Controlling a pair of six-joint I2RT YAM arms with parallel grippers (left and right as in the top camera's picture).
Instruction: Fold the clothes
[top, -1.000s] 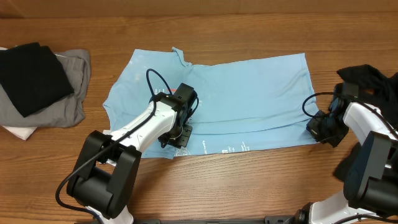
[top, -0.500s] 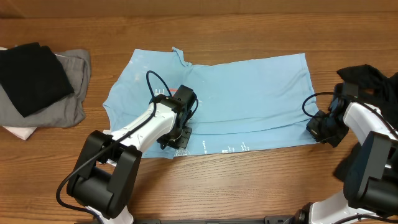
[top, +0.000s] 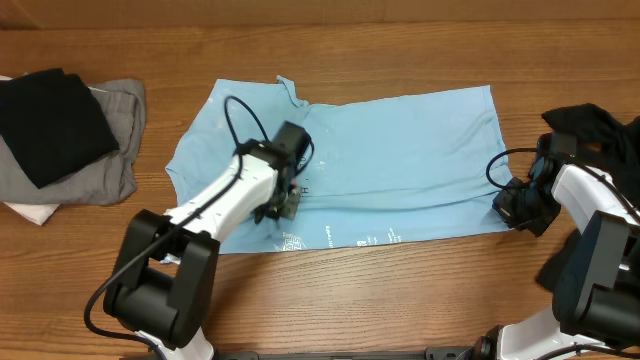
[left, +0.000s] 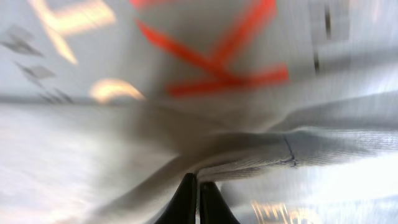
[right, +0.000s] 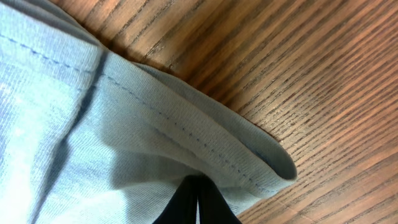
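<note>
Across mid-table, first fold barely begun, clamped on the sky-blue T-shirt (top: 400, 140) with left gripper (top: 284, 206) on a crease in from the near edge and right gripper (top: 505, 212) on the near corner — black garment (top: 600, 130) at right yet to fold.

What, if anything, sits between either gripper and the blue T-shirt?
Nothing visible. The left gripper is pinched shut on a fold of the T-shirt; the right gripper is shut on its hem corner.

The T-shirt (top: 400, 150) is light blue, its lettering (left: 211, 56) red, white and black. The black garment (top: 50, 120) and grey garment (top: 112, 150) are plain. The table (top: 400, 290) is grained brown wood.
</note>
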